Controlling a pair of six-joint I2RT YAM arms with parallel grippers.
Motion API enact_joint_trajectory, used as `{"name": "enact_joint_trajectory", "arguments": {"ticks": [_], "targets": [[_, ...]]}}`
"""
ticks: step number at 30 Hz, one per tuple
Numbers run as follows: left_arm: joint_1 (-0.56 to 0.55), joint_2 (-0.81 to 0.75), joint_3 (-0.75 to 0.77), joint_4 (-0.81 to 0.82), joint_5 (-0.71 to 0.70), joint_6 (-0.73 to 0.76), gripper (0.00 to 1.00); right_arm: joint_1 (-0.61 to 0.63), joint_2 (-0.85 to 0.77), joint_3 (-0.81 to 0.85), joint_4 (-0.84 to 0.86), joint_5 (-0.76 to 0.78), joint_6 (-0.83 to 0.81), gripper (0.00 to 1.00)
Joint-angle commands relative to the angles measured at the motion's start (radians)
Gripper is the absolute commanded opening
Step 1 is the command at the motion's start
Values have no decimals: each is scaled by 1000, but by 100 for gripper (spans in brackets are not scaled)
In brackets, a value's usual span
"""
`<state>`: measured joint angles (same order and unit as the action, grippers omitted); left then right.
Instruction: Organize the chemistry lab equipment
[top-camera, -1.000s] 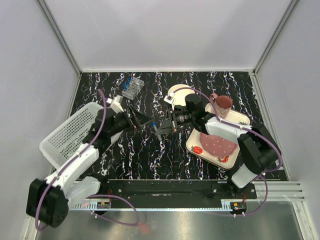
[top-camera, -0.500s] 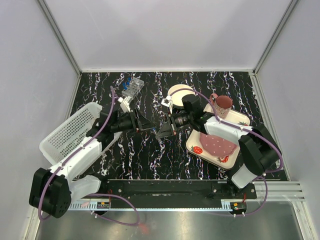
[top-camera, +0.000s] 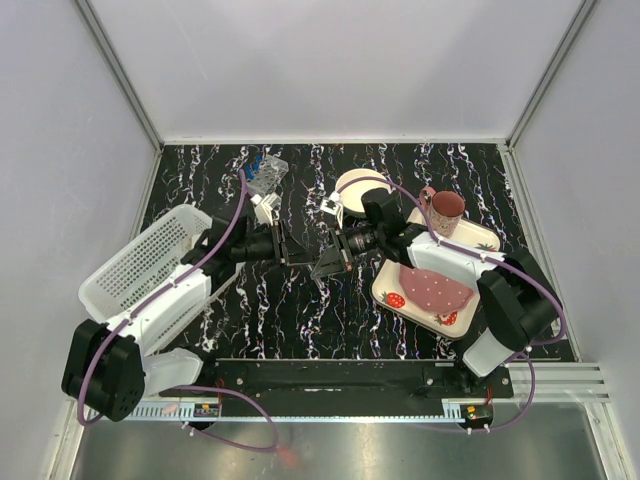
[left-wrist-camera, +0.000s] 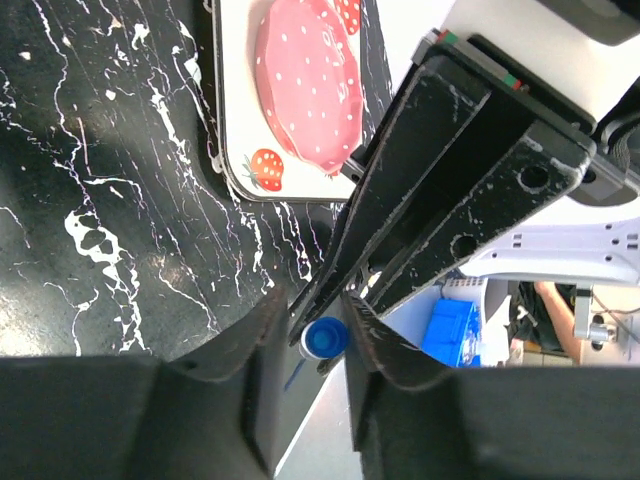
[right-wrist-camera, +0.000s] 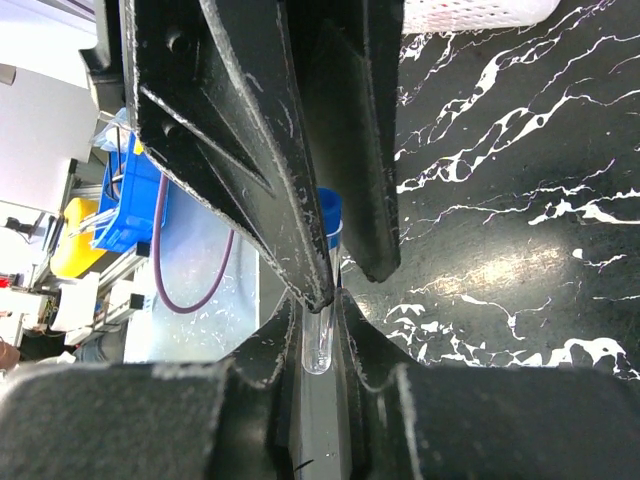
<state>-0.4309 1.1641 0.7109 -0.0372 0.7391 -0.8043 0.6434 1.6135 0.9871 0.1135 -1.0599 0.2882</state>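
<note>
A thin blue-capped tube (left-wrist-camera: 324, 338) is held above the middle of the table between both grippers, which meet tip to tip. My right gripper (right-wrist-camera: 318, 302) is shut on the tube's clear rounded end (right-wrist-camera: 318, 345). My left gripper (left-wrist-camera: 316, 312) has closed around the blue cap end, its fingers against the cap on both sides. In the top view the left gripper (top-camera: 296, 257) and the right gripper (top-camera: 319, 262) touch over the dark marbled table. The small clear tube rack (top-camera: 265, 172) stands at the back left with blue-capped tubes in it.
A white perforated basket (top-camera: 140, 265) lies tilted at the left beside the left arm. A white bowl with a yellow rim (top-camera: 350, 183) sits behind the grippers. A pink mug (top-camera: 447, 208) and a strawberry-printed plate (top-camera: 430, 290) are at the right.
My left arm has swung right toward the right gripper and its jaws have closed from wide open onto the tube's cap. The right gripper kept still, holding the tube.
</note>
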Motion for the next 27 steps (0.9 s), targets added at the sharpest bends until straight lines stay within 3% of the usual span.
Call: {"name": "enact_joint_trajectory", "arguments": {"ticks": [1, 6, 10, 13, 16, 17, 18, 21, 23, 27], "targets": [[-8, 9, 41, 3, 48, 27, 25, 12, 2, 45, -1, -9, -32, 10], [-8, 6, 38, -4, 57, 34, 20, 12, 8, 50, -14, -9, -44, 10], [-6, 3, 38, 2, 62, 34, 3, 12, 14, 54, -27, -12, -55, 11], [-6, 5, 36, 6, 59, 28, 2, 12, 28, 68, -57, -15, -75, 12], [-3, -7, 29, 14, 33, 24, 0, 12, 36, 81, -92, -23, -101, 30], [0, -12, 27, 13, 22, 25, 1, 10, 34, 87, -107, -28, -115, 42], [13, -18, 25, 1, 7, 36, 0, 9, 36, 111, -151, -29, -170, 62], [70, -38, 35, -61, -98, 98, 0, -24, 29, 198, -357, -17, -355, 85], [104, -23, 68, -105, -228, 140, 0, -51, 20, 237, -475, -3, -430, 88], [173, 78, 156, -110, -423, 204, 0, -114, -45, 234, -548, 93, -541, 93]]}}
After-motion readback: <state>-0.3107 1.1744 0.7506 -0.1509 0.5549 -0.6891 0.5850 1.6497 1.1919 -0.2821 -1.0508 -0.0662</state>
